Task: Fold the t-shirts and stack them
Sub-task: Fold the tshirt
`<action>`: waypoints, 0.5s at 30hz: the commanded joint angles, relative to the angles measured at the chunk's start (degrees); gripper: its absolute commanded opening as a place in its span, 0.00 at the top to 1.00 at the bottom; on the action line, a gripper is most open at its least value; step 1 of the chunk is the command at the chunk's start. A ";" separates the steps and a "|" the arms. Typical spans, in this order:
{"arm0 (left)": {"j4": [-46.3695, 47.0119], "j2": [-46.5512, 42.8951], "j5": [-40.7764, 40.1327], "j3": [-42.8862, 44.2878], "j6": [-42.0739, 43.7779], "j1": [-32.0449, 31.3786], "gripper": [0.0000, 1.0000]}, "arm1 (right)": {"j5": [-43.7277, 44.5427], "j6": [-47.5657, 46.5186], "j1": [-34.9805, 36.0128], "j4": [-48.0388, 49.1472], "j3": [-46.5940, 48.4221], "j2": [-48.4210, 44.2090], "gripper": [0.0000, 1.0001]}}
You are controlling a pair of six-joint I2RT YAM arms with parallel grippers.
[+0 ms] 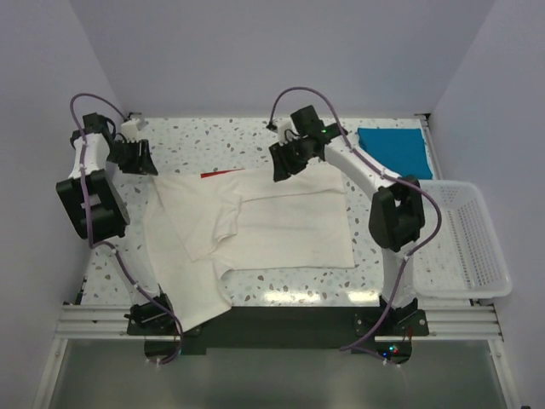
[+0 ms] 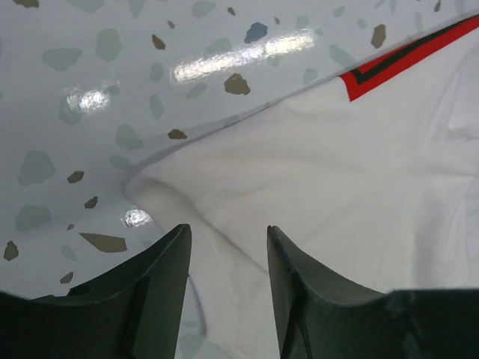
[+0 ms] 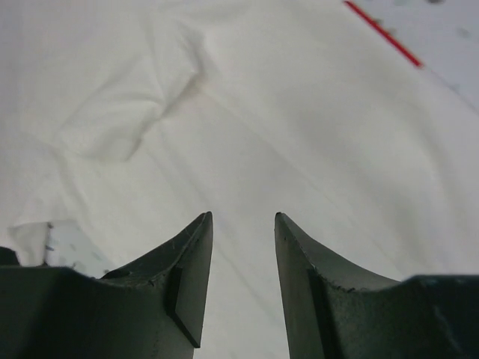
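The cream-white t-shirt (image 1: pixel 255 226) lies spread face down on the table, one part hanging over the near edge; only a thin red strip (image 1: pixel 220 173) shows at its far edge. The teal-blue t-shirt (image 1: pixel 393 150) lies folded at the far right. My left gripper (image 1: pixel 136 158) is open and empty at the shirt's far left corner; in the left wrist view its gripper (image 2: pixel 228 232) hovers over the white cloth (image 2: pixel 359 172) edge. My right gripper (image 1: pixel 285 162) is open and empty over the shirt's far edge; its wrist view shows its gripper (image 3: pixel 243 218) above white cloth (image 3: pixel 299 112).
A white lattice basket (image 1: pixel 470 239) stands at the right edge of the table. The speckled tabletop (image 1: pixel 221 136) is walled at the back and sides. The arm bases stand on the dark rail (image 1: pixel 281 319) at the near edge.
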 commanded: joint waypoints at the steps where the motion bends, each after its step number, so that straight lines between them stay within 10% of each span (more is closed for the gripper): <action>1: 3.32 1.99 -4.88 2.09 -4.48 0.57 0.48 | 11.57 -11.83 -6.80 -6.16 -2.49 -3.47 0.58; 15: 4.38 6.75 -3.21 2.09 -6.85 1.10 0.48 | 26.61 -15.61 -18.23 -2.65 -6.02 1.19 0.64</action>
